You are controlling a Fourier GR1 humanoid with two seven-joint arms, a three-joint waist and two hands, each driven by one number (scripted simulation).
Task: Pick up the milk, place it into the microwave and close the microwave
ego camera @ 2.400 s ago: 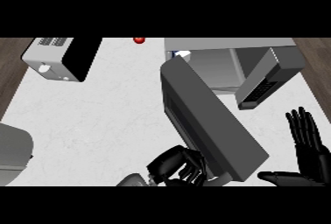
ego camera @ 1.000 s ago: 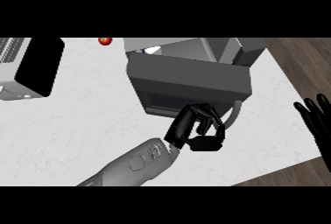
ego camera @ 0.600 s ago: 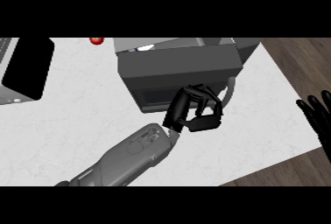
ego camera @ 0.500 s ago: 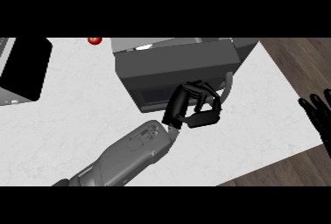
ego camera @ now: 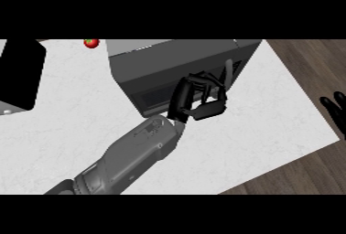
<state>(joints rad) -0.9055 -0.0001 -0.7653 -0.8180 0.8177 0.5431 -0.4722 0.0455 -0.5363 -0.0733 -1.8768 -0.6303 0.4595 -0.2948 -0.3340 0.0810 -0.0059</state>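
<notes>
Closing step, by the look of it: left hand (ego camera: 199,98) w/ fingers curled, pressed against the microwave (ego camera: 177,64) front, nothing visibly gripped. Door looks shut or nearly so. Milk not visible, presumably inside, so can't tell its axis or which way it points. Microwave's long side runs left-right, front faces the robot. Next move prob: confirm door's flush, then withdraw. Right hand (ego camera: 336,109) rests at right edge, fingers straight.

Microwave (ego camera: 169,64): you see dark grey
Counter (ego camera: 61,132): white, faintly marbled
Left hand (ego camera: 196,98): black
Floor (ego camera: 310,59): brown wood
Round thing (ego camera: 91,43): red
</notes>
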